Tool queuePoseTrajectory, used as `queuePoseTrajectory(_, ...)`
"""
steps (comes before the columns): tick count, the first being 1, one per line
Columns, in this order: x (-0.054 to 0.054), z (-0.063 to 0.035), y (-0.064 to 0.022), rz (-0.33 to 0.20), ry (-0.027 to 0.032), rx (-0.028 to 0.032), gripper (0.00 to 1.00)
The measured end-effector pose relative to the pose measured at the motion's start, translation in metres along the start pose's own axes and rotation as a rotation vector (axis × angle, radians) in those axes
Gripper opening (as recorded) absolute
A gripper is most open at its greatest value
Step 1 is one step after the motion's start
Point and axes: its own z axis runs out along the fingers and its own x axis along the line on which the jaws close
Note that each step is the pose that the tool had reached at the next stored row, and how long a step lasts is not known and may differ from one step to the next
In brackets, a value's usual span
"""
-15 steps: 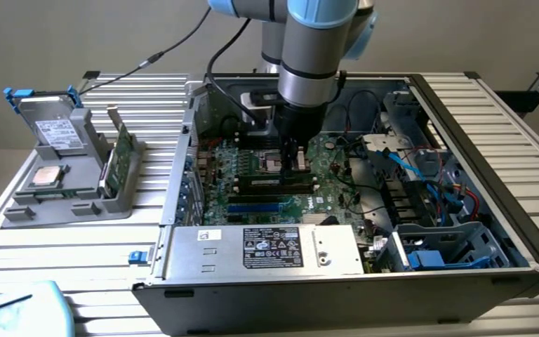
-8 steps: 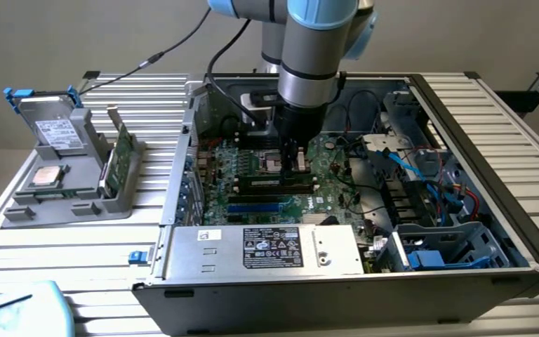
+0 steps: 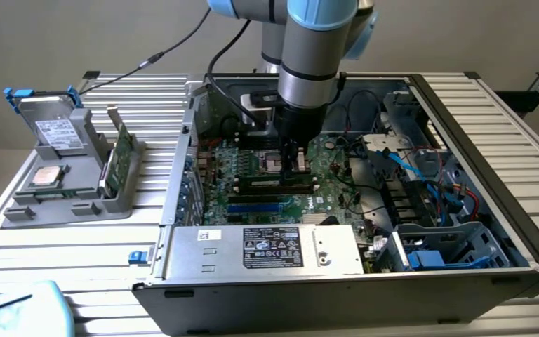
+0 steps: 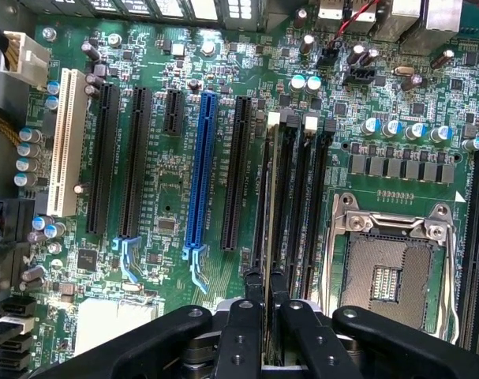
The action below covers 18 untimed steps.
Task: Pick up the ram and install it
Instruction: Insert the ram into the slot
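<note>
Hand (image 4: 266,286) clamps ram (image 4: 268,205) edge-on among black slots (image 4: 302,205); power-supply label (image 3: 272,247) illegible.

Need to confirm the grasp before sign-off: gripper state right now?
Gripper: fingers closed on the ram stick, which is held edge-on down at the motherboard.

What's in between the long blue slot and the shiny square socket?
In the wrist view: one long black slot, then the ram, edge-on among the narrow black memory slots.
</note>
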Motion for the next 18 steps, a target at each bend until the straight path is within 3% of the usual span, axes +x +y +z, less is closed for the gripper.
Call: queuePoseTrajectory(18,0.0014,-0.0015,0.0003,0.036,-0.0027,-0.0024,0.15)
